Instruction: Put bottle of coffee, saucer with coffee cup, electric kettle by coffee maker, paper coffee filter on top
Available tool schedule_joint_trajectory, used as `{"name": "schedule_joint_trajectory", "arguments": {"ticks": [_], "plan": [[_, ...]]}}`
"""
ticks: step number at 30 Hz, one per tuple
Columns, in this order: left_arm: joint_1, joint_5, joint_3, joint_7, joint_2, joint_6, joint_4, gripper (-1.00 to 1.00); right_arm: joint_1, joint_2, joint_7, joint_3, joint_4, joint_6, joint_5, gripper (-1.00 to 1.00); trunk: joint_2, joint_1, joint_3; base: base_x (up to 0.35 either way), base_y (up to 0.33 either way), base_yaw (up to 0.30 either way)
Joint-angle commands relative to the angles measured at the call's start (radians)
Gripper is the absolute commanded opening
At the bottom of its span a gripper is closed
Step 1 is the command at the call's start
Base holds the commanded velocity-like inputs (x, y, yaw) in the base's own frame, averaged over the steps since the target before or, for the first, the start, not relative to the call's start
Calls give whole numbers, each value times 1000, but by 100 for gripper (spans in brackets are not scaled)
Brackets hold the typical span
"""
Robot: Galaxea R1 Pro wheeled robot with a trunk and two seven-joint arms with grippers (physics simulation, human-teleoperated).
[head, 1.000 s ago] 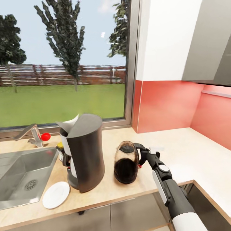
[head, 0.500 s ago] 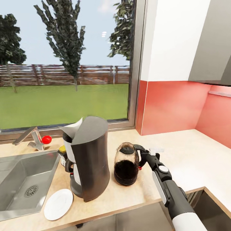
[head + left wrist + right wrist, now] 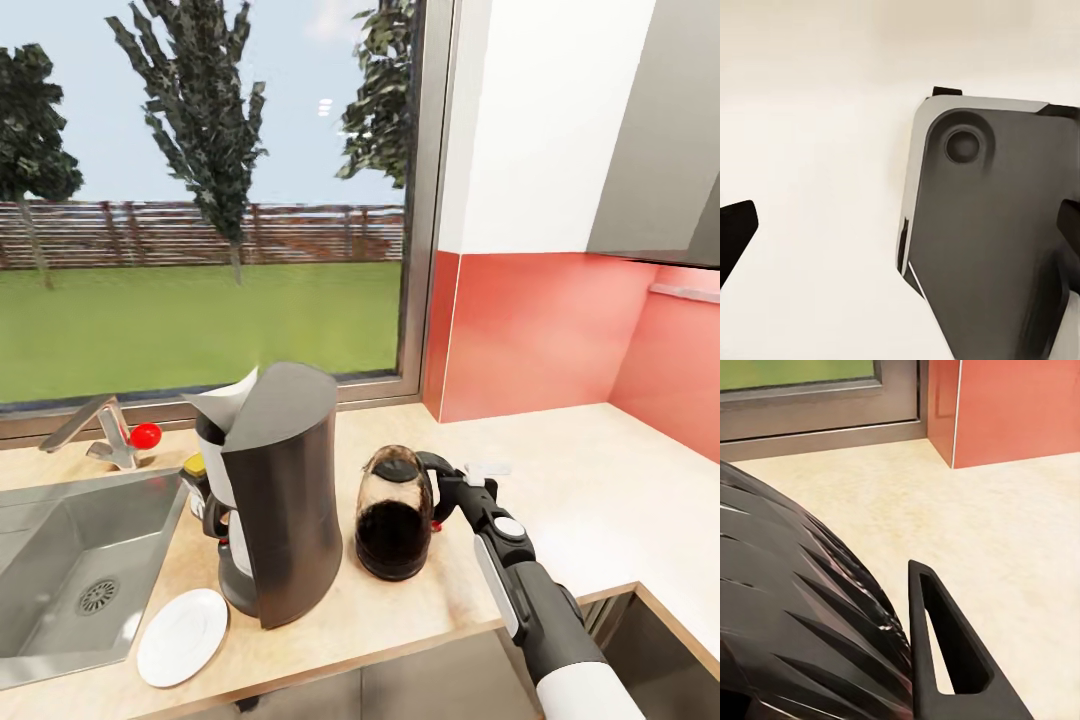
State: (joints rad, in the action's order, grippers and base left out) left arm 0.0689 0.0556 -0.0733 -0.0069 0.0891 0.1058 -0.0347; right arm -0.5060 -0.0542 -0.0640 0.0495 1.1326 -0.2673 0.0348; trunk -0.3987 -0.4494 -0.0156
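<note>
The dark coffee maker (image 3: 285, 495) stands on the countertop (image 3: 590, 480) with a white paper filter (image 3: 228, 402) sticking out of its top. To its right stands the electric kettle (image 3: 393, 515), dark and glassy; its ribbed body (image 3: 795, 607) is close up in the right wrist view. My right gripper (image 3: 447, 487) is at the kettle's handle and shut on it, with one finger (image 3: 945, 660) beside the body. A white saucer (image 3: 182, 622) lies in front of the coffee maker, to its left. The yellow-lidded coffee bottle (image 3: 192, 472) peeks out behind it. My left gripper (image 3: 900, 229) is open over pale floor.
A steel sink (image 3: 70, 560) with a faucet (image 3: 100, 425) and a red knob (image 3: 146, 435) lies left of the coffee maker. A window runs behind the counter, and a red backsplash (image 3: 540, 330) covers the corner. The counter turns at the right. A grey robot part (image 3: 990, 225) is under my left gripper.
The head view shifted a little a second ago and has held still since. The kettle and my right arm have moved a little closer to the coffee maker, which has not visibly moved on the counter.
</note>
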Motion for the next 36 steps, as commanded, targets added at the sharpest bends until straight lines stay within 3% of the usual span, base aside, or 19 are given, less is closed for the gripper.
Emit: {"name": "schedule_joint_trajectory", "arguments": {"ticks": [1, 4, 5, 22, 36], "plan": [[1, 4, -7, -1, 0, 3, 1, 100, 0, 0, -7, 3, -7, -6, 7, -100, -1, -1, -2, 0, 0, 0], [1, 3, -6, -1, 0, 3, 1, 100, 0, 0, -7, 4, -7, -6, 8, -100, -1, -1, -2, 0, 0, 0], [0, 4, -6, -1, 0, 3, 1, 100, 0, 0, -7, 4, -7, -6, 7, 100, -1, -1, -2, 0, 0, 0], [1, 5, -9, -1, 3, -4, 1, 100, 0, -1, -7, 3, -40, -4, 8, 100, -1, -1, -2, -6, 0, 0], [1, 7, -12, -1, 0, -5, 0, 100, 0, -1, -6, 3, -40, -4, 8, 100, -1, -1, -2, -303, 0, 0]]}}
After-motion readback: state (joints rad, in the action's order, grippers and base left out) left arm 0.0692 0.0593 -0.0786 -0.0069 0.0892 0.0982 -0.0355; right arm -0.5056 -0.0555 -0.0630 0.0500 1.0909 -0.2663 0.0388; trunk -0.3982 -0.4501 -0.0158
